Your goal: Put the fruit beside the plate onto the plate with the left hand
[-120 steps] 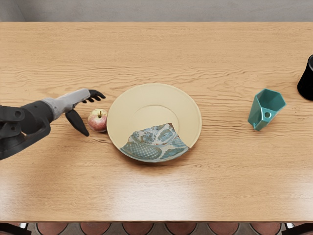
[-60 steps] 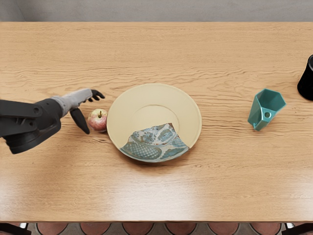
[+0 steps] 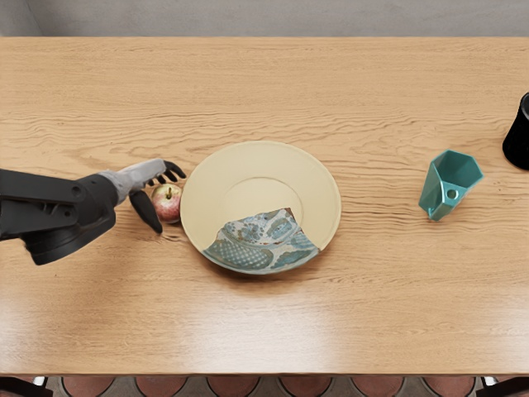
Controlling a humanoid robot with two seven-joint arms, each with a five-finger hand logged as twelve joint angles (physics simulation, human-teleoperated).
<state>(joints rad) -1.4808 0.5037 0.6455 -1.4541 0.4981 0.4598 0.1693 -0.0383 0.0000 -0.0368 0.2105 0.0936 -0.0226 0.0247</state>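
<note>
Beside the plate, at its left rim: one apple, small, red and yellow, stalk up, resting on the table; very close to the plate's edge or touching it, not on it.
Left hand: loose and spread, fingers over the apple's far side, thumb at its near left; clasping nothing, and contact cannot be made out.
Right hand: not seen.
Handling, as judged: light, firm, smooth-skinned and round, so apt to roll or slip from a shallow pinch; not fragile, though it could bruise.
Where to hold: across the widest girth, thumb opposite fingers.
Count: apples, one; plates, one, part patterned; teal cup, one, tipped; black object at the right edge, one, cut off.
</note>
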